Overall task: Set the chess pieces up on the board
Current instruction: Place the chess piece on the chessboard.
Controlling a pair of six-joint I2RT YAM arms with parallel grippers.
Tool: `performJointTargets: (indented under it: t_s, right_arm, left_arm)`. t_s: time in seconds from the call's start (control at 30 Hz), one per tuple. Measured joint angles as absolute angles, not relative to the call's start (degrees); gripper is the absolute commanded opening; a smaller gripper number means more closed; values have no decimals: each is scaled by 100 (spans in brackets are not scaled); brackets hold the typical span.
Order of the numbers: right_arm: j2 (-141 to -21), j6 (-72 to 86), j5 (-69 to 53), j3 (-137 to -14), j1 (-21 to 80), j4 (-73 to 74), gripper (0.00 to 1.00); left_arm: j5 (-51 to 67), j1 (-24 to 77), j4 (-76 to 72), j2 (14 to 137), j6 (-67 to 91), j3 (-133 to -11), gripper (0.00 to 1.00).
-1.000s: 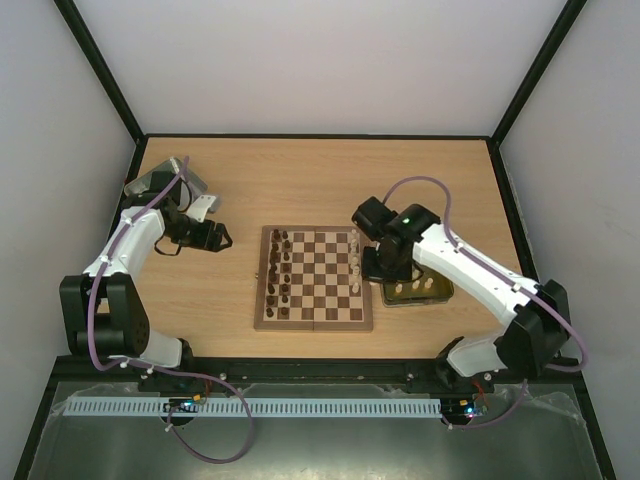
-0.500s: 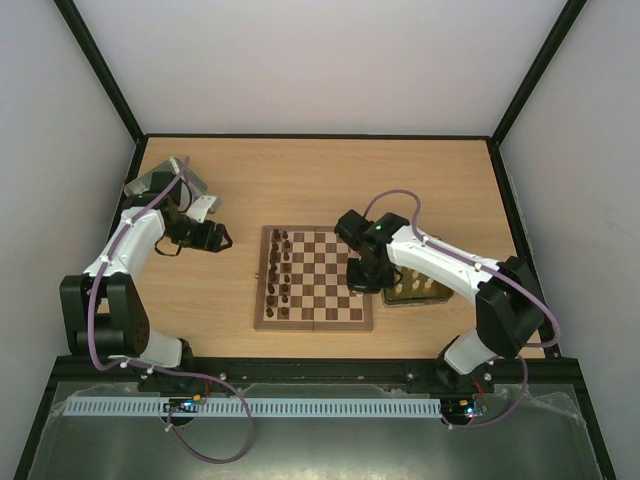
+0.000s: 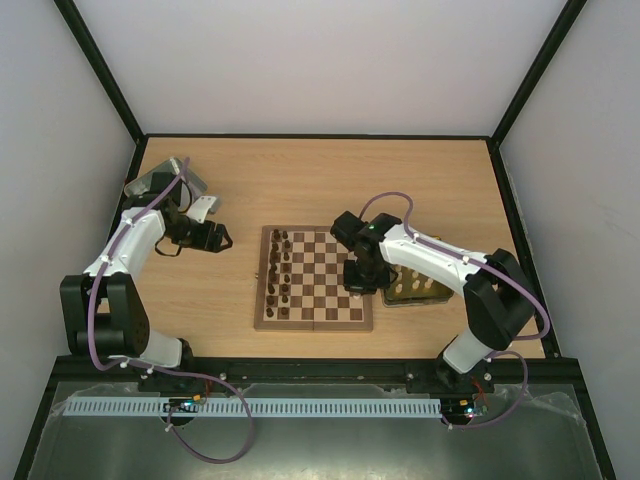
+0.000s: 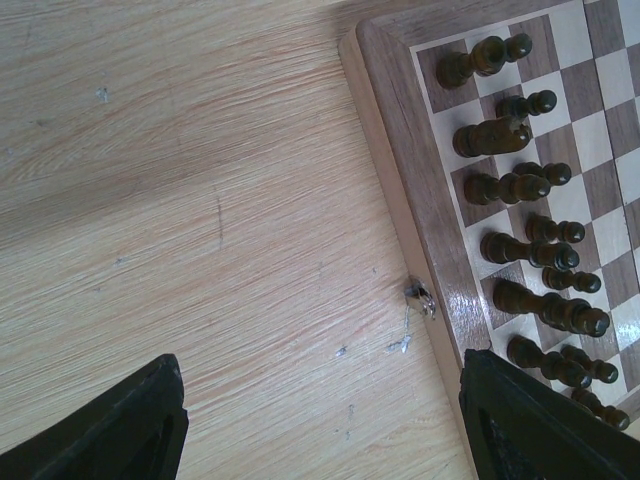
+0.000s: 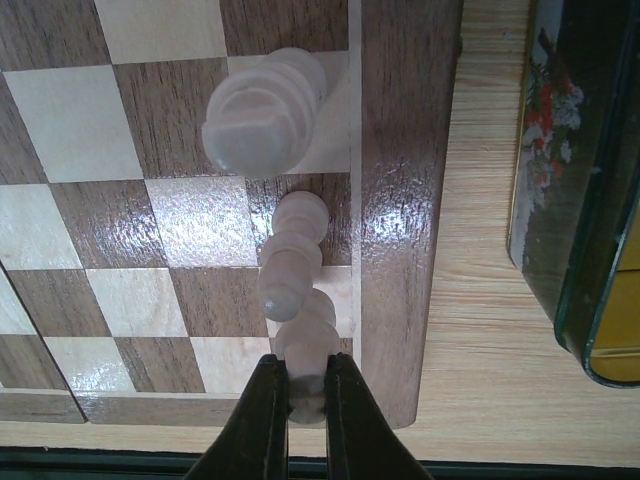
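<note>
The board (image 3: 312, 324) lies mid-table. Dark brown pieces (image 3: 280, 270) fill its two left columns and show in the left wrist view (image 4: 520, 185). My right gripper (image 3: 361, 284) hangs over the board's right edge, near its front corner. In the right wrist view it (image 5: 305, 400) is shut on a pale cream piece (image 5: 305, 350) held over a last-column square. Two more pale pieces (image 5: 290, 265) (image 5: 265, 110) stand just beyond it. My left gripper (image 3: 222, 240) is open and empty over bare table left of the board (image 4: 325, 425).
A dark tin tray (image 3: 415, 292) holding several pale pieces sits right of the board, and its edge shows in the right wrist view (image 5: 580, 200). A silver tin (image 3: 160, 180) lies at the back left. A small metal clasp (image 4: 420, 297) sits on the board's left border.
My right arm has come down over the board's right edge and slightly toward its near corner. The left arm has not moved.
</note>
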State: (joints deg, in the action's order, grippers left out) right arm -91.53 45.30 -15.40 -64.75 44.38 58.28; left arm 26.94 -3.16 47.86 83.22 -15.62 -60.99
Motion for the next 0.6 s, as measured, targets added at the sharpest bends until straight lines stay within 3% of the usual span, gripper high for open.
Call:
performJointTargets:
  t_s: [0.6]
  right_arm:
    - [-9177, 4412, -1636, -6379, 4438, 5830, 3]
  left_arm:
    - [2694, -316, 4698, 8322, -1557, -6055, 75]
